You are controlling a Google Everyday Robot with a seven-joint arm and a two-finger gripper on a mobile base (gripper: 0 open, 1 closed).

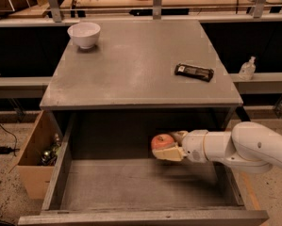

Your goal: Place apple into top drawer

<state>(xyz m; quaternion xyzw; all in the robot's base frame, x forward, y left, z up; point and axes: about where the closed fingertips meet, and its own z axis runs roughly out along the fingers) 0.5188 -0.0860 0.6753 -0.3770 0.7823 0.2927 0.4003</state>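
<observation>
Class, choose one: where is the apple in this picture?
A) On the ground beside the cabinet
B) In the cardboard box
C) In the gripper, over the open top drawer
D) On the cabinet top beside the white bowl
C: the gripper is closed on the apple, holding it over the bare floor of the open top drawer.

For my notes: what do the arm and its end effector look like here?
The arm is white, built from smooth rounded segments with thin dark seams at the joints and a few small dark dots on the largest shell. No cables or lettering show. The end effector, over the open top drawer at the apple, has stubby pale tan fingers.
</observation>
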